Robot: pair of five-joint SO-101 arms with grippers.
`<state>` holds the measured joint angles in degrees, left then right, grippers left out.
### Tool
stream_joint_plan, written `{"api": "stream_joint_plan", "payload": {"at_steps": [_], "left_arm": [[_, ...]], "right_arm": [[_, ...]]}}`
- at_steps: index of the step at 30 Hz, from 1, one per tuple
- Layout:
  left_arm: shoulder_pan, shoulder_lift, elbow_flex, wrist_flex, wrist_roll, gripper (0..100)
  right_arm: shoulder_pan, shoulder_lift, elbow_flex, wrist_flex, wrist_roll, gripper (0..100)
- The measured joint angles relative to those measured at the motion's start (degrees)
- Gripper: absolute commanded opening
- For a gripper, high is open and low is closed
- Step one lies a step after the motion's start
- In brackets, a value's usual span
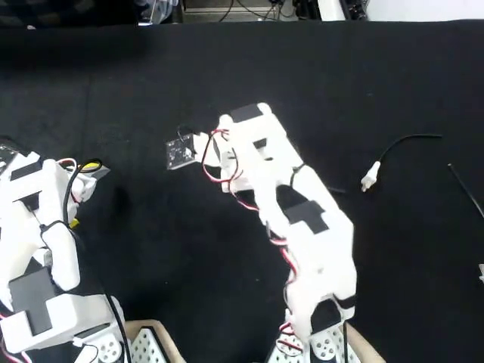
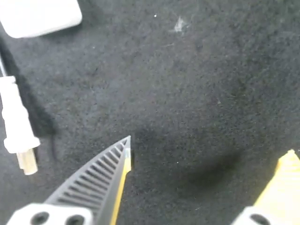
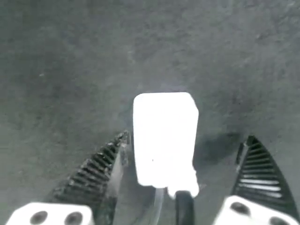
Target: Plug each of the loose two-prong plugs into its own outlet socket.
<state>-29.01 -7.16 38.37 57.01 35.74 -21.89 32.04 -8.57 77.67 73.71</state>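
Note:
In the right wrist view my right gripper (image 3: 187,137) stands open, its dark fingers on either side of a white outlet socket (image 3: 164,133). A black cord (image 3: 183,204) enters the socket's near end. My left gripper (image 2: 209,145) is open over bare black cloth. A loose white plug (image 2: 18,131) with brass prongs lies beside its grey finger (image 2: 105,173), apart from it. A second white socket (image 2: 40,16) sits farther off. In the high view another white plug (image 1: 370,176) on a black cord lies to the right of the right arm (image 1: 295,219).
The table is covered in black cloth (image 1: 136,91). The left arm (image 1: 41,234) sits at the near left edge. A thin black cable (image 1: 465,189) runs along the far right. Open room lies across the back of the table.

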Motion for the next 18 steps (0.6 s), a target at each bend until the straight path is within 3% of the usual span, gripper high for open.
{"api": "stream_joint_plan", "payload": {"at_steps": [3, 10, 18], "left_arm": [[0.00, 0.00, 0.00, 0.00, 0.00, 45], [0.35, 0.00, 0.00, 0.00, 0.00, 45], [0.35, 0.00, 0.00, 0.00, 0.00, 45]], "right_arm": [[0.09, 5.45, -5.89, 1.49, 0.18, 31.9], [0.18, 16.44, -24.26, 10.55, -0.09, 8.7], [0.18, 23.74, -39.21, 13.45, -4.13, 2.1]]}}
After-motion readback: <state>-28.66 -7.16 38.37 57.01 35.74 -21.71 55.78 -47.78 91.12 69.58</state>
